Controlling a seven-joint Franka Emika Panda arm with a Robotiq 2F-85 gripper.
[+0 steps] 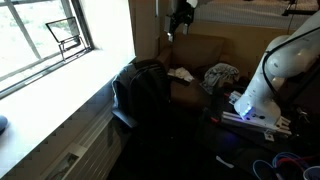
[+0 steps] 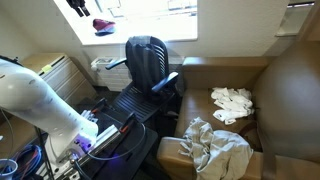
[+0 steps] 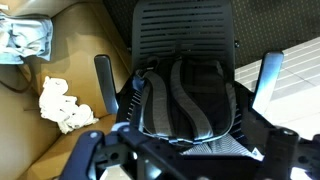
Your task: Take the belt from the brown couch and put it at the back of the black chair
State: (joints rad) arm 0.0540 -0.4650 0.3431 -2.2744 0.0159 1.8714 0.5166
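Observation:
A black backpack with two greyish shoulder straps rests on the black chair [image 3: 186, 30]. I see this from above in the wrist view. My gripper [image 3: 185, 152] hovers above the chair's back, open, with nothing between its fingers [image 3: 88, 146]. In an exterior view the gripper [image 1: 180, 15] hangs high over the chair [image 1: 140, 90] and clear of it. The brown couch [image 1: 200, 52] stands behind the chair. No belt can be made out in either exterior view.
On the couch [image 2: 262, 88] lie a bundle of grey mottled cloth [image 2: 218, 150] and a small white cloth [image 2: 232, 103]. The chair's armrests [image 3: 106, 84] stick out on both sides. My white arm's base [image 1: 262, 95] stands beside the couch. A window [image 1: 45, 35] and its sill run alongside the chair.

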